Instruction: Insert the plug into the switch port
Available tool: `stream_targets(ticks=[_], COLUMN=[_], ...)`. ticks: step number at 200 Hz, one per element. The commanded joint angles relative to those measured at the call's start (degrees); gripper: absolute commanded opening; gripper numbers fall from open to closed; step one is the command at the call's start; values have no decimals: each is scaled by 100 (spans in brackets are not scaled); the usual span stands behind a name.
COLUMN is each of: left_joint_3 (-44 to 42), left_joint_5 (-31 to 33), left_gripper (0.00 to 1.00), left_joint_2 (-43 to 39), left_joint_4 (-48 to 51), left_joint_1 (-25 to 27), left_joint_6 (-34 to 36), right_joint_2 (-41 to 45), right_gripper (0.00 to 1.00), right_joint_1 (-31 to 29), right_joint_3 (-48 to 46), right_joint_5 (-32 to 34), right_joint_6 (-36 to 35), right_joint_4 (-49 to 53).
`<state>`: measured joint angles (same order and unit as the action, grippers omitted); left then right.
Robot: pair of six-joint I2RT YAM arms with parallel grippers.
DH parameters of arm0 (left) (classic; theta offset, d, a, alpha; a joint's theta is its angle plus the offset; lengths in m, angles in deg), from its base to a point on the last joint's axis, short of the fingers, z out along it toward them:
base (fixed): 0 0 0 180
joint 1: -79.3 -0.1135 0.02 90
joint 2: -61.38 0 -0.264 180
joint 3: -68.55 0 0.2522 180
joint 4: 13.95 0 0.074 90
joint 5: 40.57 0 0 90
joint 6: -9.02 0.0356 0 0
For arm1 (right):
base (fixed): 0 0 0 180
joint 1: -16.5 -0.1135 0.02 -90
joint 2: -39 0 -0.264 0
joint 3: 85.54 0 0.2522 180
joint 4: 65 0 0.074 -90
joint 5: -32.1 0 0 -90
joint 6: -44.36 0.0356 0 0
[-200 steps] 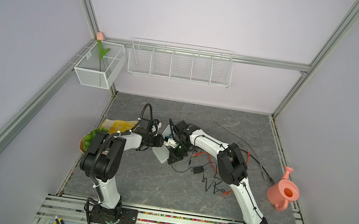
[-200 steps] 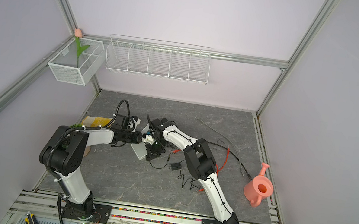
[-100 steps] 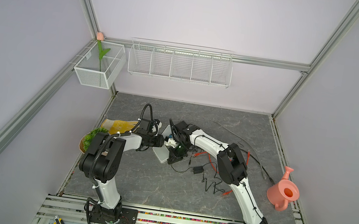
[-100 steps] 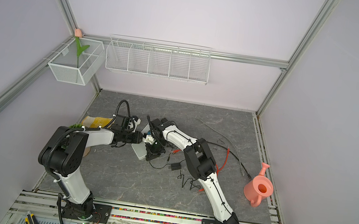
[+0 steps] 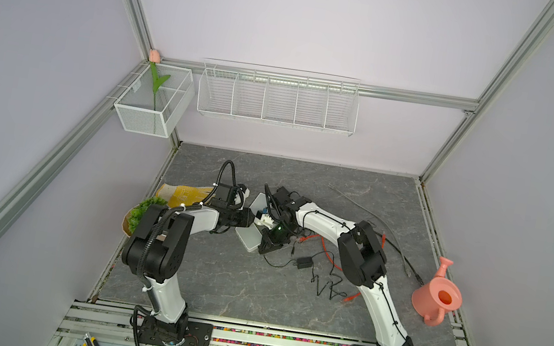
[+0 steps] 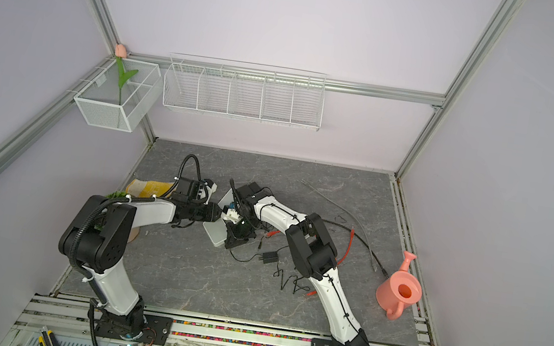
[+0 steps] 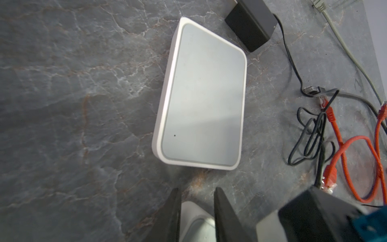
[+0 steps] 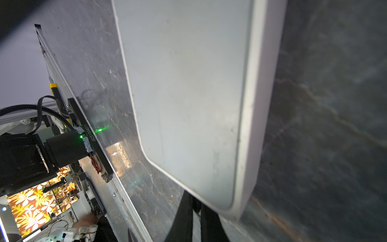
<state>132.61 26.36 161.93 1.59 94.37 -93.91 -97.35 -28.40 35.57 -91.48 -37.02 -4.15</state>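
Observation:
A white switch [image 5: 247, 239] [image 6: 215, 233] with a pale grey face lies flat on the grey marbled table [image 5: 220, 285]; its ports do not show. The left wrist view has it [image 7: 201, 98] just ahead of my left gripper [image 7: 195, 188] [image 5: 252, 219], which is shut on the rounded corner of another white, grey-faced box [image 7: 196, 220]. My right gripper [image 8: 195, 197] [image 5: 265, 249] sits low at the switch's [image 8: 188, 83] near corner, shut on a small dark piece [image 8: 196, 204] that looks like the plug. A thin black cable [image 5: 280, 264] runs from there to a black adapter [image 5: 304, 262] [image 7: 250, 27].
Orange network cables [image 5: 324, 245] [image 7: 343, 150] and a grey cable [image 5: 390, 233] lie tangled right of the switch. A pink watering can [image 5: 436, 297] stands at the right edge. A yellow bag [image 5: 185, 195] and green leaves [image 5: 143, 211] lie on the left.

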Motion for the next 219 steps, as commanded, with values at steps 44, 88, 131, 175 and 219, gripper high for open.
stream_targets(ticks=[44,88,131,175,219], left_joint_3=[-87,14,49,58,76], left_joint_5=[-744,-683,-567,-515,-469], left_gripper=[29,29,29,29,29], left_joint_2=[-97,-148,-199,-254,-305], left_joint_4=[1263,1323,1360,1352,1331], left_joint_1=[77,-77,-167,-162,-171], left_joint_6=[-157,-148,-122,-130,-131], right_joint_2=[300,487,749,895,1035], right_gripper=[21,39,57,67,76], right_joint_1=[170,169,161,151,166], right_joint_3=[-432,-906,-1358,-1480,-1395], right_joint_5=[453,512,1084,1622,2033], right_joint_6=[-58,-281,-770,-1274,-1673], right_joint_4=[-1841,-1741,-1317,-886,-628])
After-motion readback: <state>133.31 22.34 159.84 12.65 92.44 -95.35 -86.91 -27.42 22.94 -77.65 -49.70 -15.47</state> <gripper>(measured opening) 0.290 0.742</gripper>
